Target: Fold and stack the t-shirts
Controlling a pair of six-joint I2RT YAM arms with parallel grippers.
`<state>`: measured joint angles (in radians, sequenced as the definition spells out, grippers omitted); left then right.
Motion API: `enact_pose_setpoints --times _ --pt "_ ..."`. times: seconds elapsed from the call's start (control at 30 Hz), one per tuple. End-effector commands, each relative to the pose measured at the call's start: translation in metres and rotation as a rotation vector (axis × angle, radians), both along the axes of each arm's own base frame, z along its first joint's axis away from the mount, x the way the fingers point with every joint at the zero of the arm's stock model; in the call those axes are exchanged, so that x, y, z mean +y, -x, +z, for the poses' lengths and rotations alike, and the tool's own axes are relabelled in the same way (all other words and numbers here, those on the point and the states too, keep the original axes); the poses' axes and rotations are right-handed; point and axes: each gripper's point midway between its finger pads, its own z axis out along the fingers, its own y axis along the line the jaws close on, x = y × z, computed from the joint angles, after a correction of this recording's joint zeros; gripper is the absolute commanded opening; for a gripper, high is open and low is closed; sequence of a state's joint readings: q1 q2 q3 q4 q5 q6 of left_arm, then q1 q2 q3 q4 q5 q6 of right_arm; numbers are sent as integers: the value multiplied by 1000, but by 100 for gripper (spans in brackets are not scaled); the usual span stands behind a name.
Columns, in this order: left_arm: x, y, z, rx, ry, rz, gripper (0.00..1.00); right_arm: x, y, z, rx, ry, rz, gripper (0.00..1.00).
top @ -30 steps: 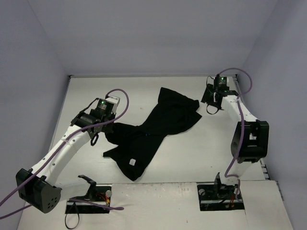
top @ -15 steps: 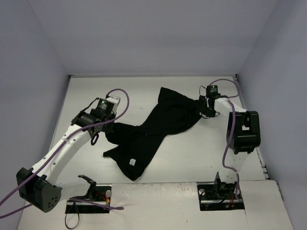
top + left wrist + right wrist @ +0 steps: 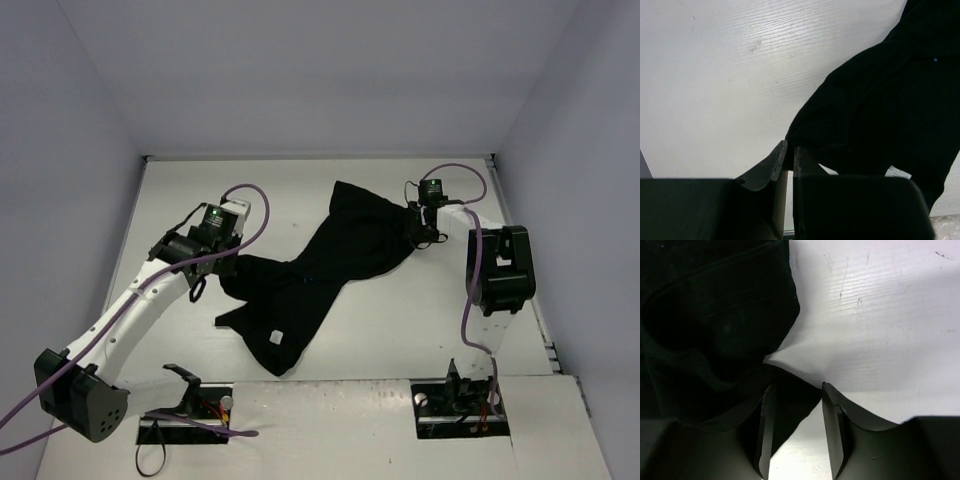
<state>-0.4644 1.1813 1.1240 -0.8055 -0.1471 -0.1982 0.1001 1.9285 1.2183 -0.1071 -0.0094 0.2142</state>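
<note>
T-shirt [image 3: 330,262] pinched in left gripper [image 3: 790,149], corner between jaws of right gripper [image 3: 797,390]

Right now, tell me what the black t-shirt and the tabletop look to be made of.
t-shirt: soft knit cloth, likely cotton, matte black; it lies in loose folds and wrinkles, with a stitched hem.
tabletop: hard white board, probably painted or laminated, matte; fine parallel streaks and small scuffs show close up.
</note>
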Motion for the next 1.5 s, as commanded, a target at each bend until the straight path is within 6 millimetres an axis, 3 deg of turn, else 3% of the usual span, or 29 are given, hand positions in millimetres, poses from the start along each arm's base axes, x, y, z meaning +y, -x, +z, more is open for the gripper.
enact_pose_setpoints --times 0.0,0.07,0.13,0.2,0.27,0.3,0.4,0.47,0.5,0.57,0.63,0.7,0.8,0.97,1.17,1.47 --pt "-1 -9 27 -92 41 23 0 -1 15 -12 45 14 -14 13" --pt "0 -11 31 -104 42 27 0 -4 13 -2 20 28 -26 1" --pt "0 -14 41 -126 43 29 0 -4 5 24 -38 27 -30 0" --pt "1 -24 68 -191 54 44 0 -5 -6 58 -111 25 -39 0" --pt "8 -34 99 -262 73 78 0 -8 -21 116 -230 28 -52 0" --pt "12 -41 126 -328 94 96 0 -10 -24 136 -265 32 -54 0" --pt "31 -57 200 -496 122 159 0 -19 -38 241 -488 15 -86 0" --pt "41 -60 241 -591 113 173 0 -22 -38 316 -643 3 -95 0" --pt "46 -60 269 -658 118 192 0 -24 -35 333 -674 6 -100 0" --pt "57 -58 303 -743 104 223 0 -27 -23 396 -813 -1 -111 0" --pt "65 -55 332 -813 100 256 0 -31 -12 432 -895 0 -124 0" --pt "74 -41 374 -922 133 279 0 -34 5 471 -985 -1 -129 0" --pt "79 -24 412 -1031 170 274 0 -40 34 527 -1117 9 -139 0" --pt "85 17 463 -1191 222 228 0 -48 80 586 -1269 27 -150 0" --pt "86 77 502 -1356 279 108 0 -52 139 625 -1392 25 -149 0" --pt "88 142 517 -1462 347 -2 0 -61 222 658 -1538 44 -160 0"
